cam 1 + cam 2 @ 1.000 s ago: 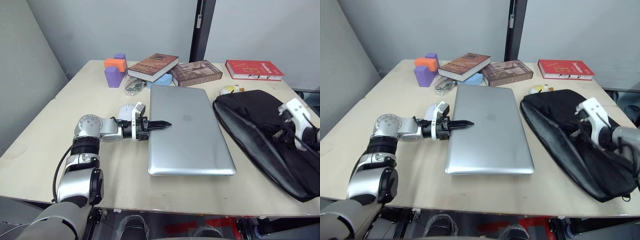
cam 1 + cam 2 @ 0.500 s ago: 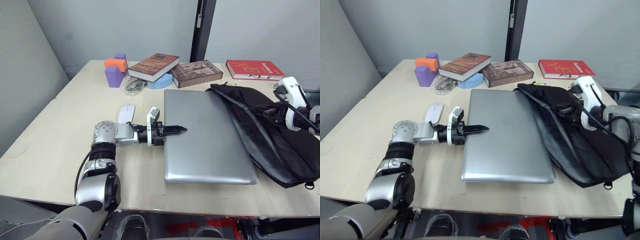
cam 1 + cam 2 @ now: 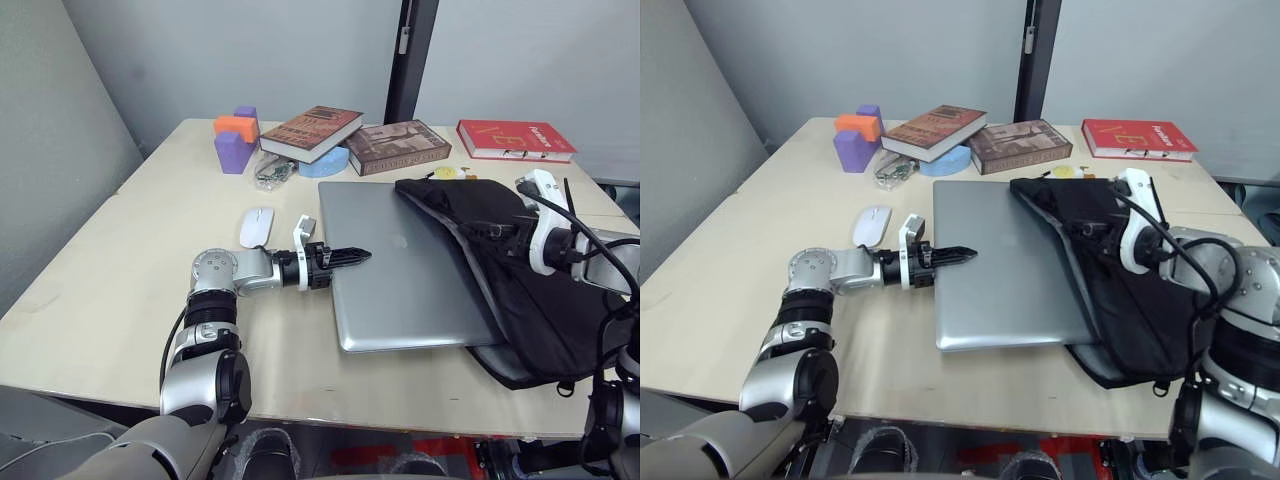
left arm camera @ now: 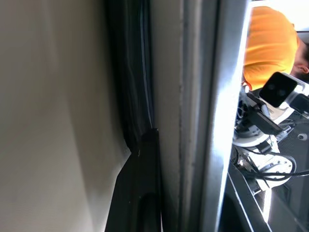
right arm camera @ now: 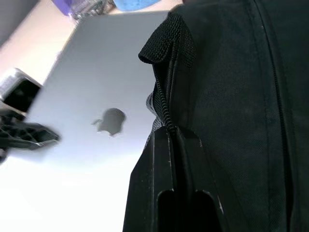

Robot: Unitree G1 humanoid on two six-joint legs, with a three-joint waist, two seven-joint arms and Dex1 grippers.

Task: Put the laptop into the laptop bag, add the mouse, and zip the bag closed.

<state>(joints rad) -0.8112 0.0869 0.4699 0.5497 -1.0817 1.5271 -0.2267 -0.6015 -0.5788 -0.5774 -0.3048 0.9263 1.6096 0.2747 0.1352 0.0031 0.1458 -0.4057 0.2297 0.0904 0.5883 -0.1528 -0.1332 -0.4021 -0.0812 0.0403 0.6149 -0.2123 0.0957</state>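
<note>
The big thin silver metal laptop (image 3: pixel 410 265) is held up at one side over the pale wooden table (image 3: pixel 110 270). Its far side is already tucked under the open edge of the large flat black fabric laptop bag (image 3: pixel 540 290). The side nearest the small white oval mouse (image 3: pixel 256 226) sticks out, bare. The mouse sits on the table just beside that bare side, not touching it.

Your left end effector (image 3: pixel 350 257) has its two black fingers a little apart, closed on the laptop. It grasps the laptop's edge nearest the mouse. Your right end effector (image 5: pixel 166 140) is clenched on the bag's top edge, right at the zipper, and holds the flap up over the laptop.

The laptop looks stiff, heavy and smooth, so I think it will slide well into the bag but could slip if you loosen your pinch. You should push it in by its bare edge, not on the lid's middle.

The bag is soft and floppy. It may sag or bunch up if you let go, so hold it by the thick seam beside the zipper.

The mouse looks light and slippery. Take it across its narrow sides, gently, once the laptop is all the way in.
</note>
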